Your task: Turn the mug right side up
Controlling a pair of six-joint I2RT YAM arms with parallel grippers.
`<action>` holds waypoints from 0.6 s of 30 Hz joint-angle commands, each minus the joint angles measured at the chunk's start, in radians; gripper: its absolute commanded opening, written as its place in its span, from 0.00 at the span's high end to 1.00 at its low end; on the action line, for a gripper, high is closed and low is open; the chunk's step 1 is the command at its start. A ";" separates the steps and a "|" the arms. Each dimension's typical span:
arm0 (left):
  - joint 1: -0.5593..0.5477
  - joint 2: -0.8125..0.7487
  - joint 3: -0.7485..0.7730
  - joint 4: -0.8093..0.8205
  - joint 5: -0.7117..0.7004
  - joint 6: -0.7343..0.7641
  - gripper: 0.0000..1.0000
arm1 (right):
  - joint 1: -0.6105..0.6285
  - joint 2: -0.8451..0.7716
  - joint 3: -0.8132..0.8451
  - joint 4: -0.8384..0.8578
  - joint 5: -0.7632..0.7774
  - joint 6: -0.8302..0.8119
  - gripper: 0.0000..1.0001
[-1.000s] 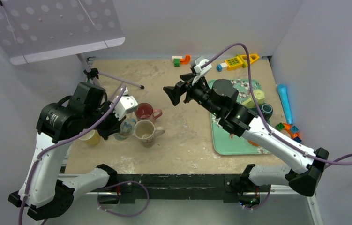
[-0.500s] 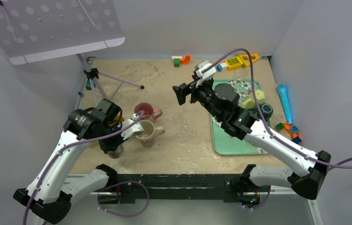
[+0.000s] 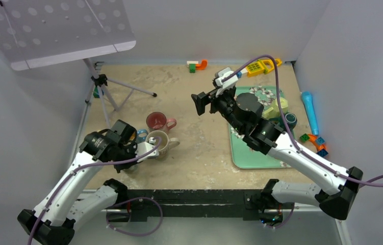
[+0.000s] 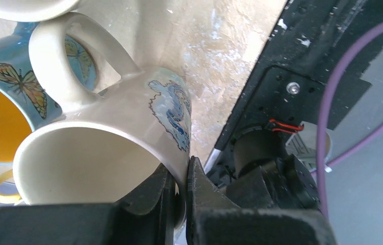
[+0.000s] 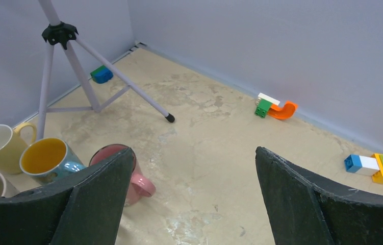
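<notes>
Currently our left gripper (image 4: 181, 204) is clamped on the rim of the cream mug (image 4: 128, 117), one finger inside, one outside, at the table's (image 4: 220, 51) near edge beside the butterfly mug (image 4: 5, 87), while our right gripper (image 5: 193, 153) hangs spread and empty.

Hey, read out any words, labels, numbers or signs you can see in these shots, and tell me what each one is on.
No readable text in any view.
cream mug: a blue picture, no words.
blue mug: butterflies only, no words.
yellow toy: a grid of squares; any marks on it are too small to read.
</notes>
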 commanded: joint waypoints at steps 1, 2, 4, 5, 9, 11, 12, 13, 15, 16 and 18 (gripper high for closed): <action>0.000 -0.019 -0.045 0.190 -0.036 0.054 1.00 | -0.003 -0.029 -0.002 0.033 0.028 -0.014 0.07; 0.002 -0.018 -0.059 0.211 -0.042 0.056 1.00 | -0.003 -0.029 -0.002 0.034 0.027 -0.012 0.07; 0.005 -0.015 -0.082 0.245 -0.044 0.059 1.00 | -0.003 -0.029 -0.001 0.033 0.020 -0.012 0.07; 0.009 -0.015 -0.090 0.263 -0.037 0.060 1.00 | -0.003 -0.028 -0.001 0.032 0.017 -0.013 0.07; 0.040 -0.012 -0.107 0.281 0.016 0.069 1.00 | -0.009 -0.012 0.012 0.013 0.045 -0.016 0.07; 0.085 -0.003 -0.109 0.288 0.051 0.084 1.00 | -0.030 0.007 0.026 -0.018 0.060 -0.015 0.06; 0.111 0.005 -0.107 0.290 0.076 0.091 1.00 | -0.047 0.018 0.036 -0.041 0.060 -0.008 0.06; 0.142 0.014 -0.103 0.289 0.125 0.105 1.00 | -0.087 0.032 0.049 -0.073 0.058 0.002 0.06; 0.190 0.036 -0.097 0.292 0.173 0.121 1.00 | -0.166 0.056 0.071 -0.132 0.051 0.075 0.06; 0.200 0.054 -0.101 0.294 0.178 0.126 1.00 | -0.205 0.069 0.075 -0.156 0.058 0.099 0.07; 0.204 0.075 -0.112 0.287 0.180 0.128 0.97 | -0.262 0.094 0.067 -0.178 0.145 0.134 0.07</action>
